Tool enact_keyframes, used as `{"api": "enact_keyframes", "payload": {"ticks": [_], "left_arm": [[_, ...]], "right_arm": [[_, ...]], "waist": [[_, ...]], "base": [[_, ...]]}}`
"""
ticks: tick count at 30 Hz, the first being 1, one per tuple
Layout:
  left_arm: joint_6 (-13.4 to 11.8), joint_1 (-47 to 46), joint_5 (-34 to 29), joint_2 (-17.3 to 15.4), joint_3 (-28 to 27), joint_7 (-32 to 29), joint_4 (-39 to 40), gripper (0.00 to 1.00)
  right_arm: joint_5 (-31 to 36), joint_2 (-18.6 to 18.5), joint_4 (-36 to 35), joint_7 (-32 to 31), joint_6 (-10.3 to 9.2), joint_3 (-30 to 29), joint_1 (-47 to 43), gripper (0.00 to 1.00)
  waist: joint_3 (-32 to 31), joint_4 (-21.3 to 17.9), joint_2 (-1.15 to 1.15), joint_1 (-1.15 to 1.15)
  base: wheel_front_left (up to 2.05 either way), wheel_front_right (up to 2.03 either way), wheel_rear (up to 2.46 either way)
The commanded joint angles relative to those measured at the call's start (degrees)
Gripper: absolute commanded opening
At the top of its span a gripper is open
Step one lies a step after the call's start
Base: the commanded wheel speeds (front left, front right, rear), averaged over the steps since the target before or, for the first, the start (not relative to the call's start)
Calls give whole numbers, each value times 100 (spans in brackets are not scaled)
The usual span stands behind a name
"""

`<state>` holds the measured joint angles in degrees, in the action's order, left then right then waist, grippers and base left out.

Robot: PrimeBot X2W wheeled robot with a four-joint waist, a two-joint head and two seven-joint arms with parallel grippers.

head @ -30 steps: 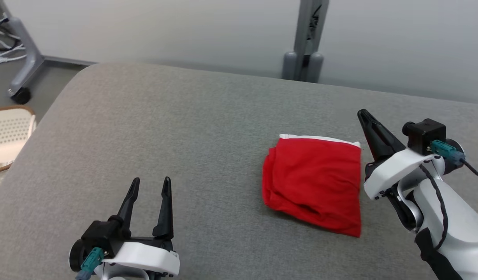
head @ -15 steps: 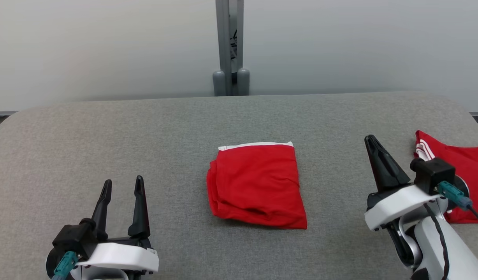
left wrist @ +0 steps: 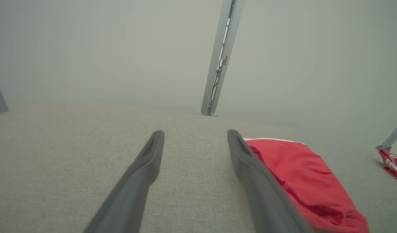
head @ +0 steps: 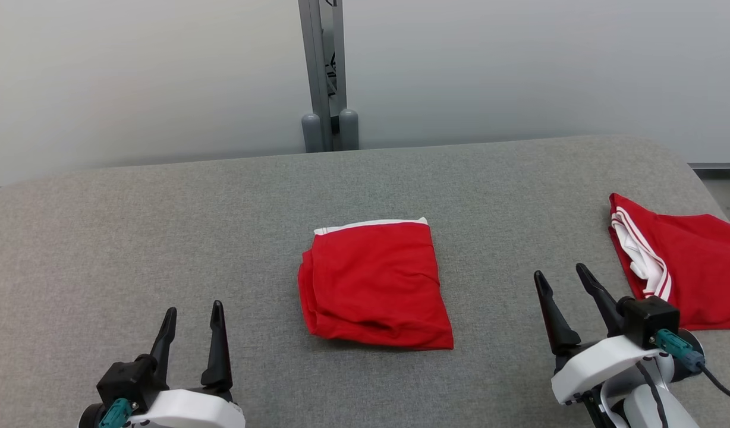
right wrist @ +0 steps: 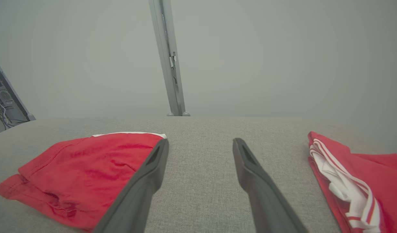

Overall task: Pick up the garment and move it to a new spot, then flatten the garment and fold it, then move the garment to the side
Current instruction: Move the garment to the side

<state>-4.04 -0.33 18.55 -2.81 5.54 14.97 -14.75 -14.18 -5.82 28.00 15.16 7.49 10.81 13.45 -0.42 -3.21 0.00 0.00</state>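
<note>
Left gripper and right gripper released, empty, flanking the folded red garment; fold looks done. Striped red garment just right of right gripper, untouched.

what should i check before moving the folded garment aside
1. Left jaws open, nothing between them: ok.
2. Right jaws open, nothing between them: ok.
3. Folded garment lying flat as a compact stack, white edge on the far side: ok.
4. Folded garment set to the side: not ok, it lies mid-table.
5. Striped garment apart from the folded one: ok, a strip of bare cloth separates them.
6. Layers of the fold holding together when lifted: cannot tell.
</note>
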Motion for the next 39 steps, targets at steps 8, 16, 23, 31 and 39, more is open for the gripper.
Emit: {"api": "enact_keyframes", "payload": {"ticks": [8, 16, 23, 31, 39], "left_arm": [[74, -13, 57, -22, 41, 17, 84, 100], [88, -22, 40, -24, 176, 16, 115, 100], [131, -224, -61, -26, 411, 17, 123, 100], [84, -459, 59, -22, 711, 17, 39, 100], [16, -668, 128, -21, 882, 17, 99, 100]], "right_arm": [[-15, -43, 203, 4, 2, -29, -55, 100], [-723, -169, 614, -28, 2, 630, 346, 100], [-2002, -425, 844, -629, 2, 1428, 985, 100], [-3940, -865, 961, -1788, 2, 2023, 1562, 100], [-4965, -1092, 1133, -2356, 2, 2357, 1849, 100]], "waist": [[-43, 112, 0, 0], [79, 303, 0, 0], [452, 588, 0, 0], [839, 1058, 0, 0], [1109, 1464, 0, 0]], "base": [[0, 0, 0], [0, 0, 0], [0, 0, 0], [0, 0, 0], [0, 0, 0]]}}
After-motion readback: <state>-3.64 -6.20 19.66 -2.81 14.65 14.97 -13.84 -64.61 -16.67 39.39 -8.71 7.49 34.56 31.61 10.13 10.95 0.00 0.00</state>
